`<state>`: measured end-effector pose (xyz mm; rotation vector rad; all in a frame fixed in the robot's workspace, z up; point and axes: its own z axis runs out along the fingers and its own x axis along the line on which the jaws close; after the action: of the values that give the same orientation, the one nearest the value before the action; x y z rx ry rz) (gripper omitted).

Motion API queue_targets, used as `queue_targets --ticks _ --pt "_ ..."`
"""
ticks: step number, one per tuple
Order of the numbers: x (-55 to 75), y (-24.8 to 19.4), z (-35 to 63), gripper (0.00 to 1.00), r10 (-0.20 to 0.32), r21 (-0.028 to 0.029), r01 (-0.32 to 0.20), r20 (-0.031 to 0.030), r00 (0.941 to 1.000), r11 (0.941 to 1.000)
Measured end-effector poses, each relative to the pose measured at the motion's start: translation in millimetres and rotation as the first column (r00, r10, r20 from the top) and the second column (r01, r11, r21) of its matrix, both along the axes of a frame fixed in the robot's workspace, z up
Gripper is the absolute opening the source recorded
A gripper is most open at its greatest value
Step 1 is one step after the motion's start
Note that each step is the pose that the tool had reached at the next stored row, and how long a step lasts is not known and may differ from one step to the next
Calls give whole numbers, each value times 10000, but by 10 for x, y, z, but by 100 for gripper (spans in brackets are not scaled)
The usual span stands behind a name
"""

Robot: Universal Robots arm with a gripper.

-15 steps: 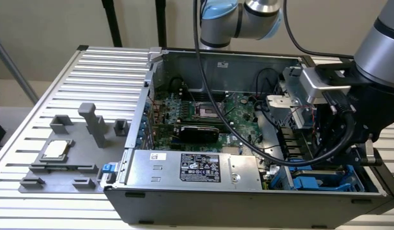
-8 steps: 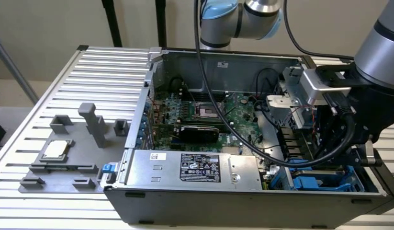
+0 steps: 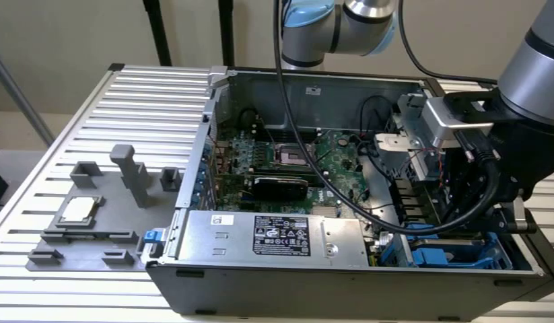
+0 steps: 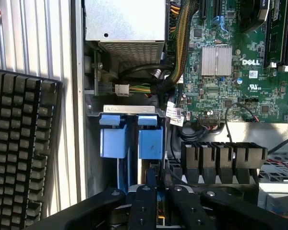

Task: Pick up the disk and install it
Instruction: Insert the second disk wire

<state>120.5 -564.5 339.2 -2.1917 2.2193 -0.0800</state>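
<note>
my fingers sit nearest the wrist camera, black and drawn almost together, pinched down on the upper edge of the disk, a thin sliver of blue and orange between them. the disk stands on edge in the drive bay at the corner of the computer case, just behind the two blue carrier tabs. in the exterior view my arm reaches down at that view's right, over the blue drive cage. the silver power supply lies along the near wall, the green motherboard beyond it. a black keyboard rests on the ribbed table outside the case. a small square chip sits in a grey fixture.
</note>
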Motion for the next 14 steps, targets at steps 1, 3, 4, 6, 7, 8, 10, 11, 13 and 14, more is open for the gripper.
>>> queue_targets --ticks 1,3,4,6,7,8,10,11,13,14 --pt "1 0 -3 16 4 3 -4 0 10000 10000" --pt "3 0 -3 16 12 0 -12 -1 10000 10000" --pt "4 1 -5 16 16 0 -16 -1 10000 10000" --pt "7 1 -15 16 23 6 -23 -1 10000 10000" --pt "10 0 -21 16 29 9 -29 -1 10000 10000" --pt "12 0 -30 16 33 14 -33 0 10000 10000" --pt "16 -2 -47 16 41 14 -41 -2 10000 10000" --pt "18 -3 -56 16 45 19 -45 -1 10000 10000" --pt "21 -3 -70 16 54 38 -54 0 10000 10000" --pt "22 -3 -74 16 56 46 -56 0 10000 10000"
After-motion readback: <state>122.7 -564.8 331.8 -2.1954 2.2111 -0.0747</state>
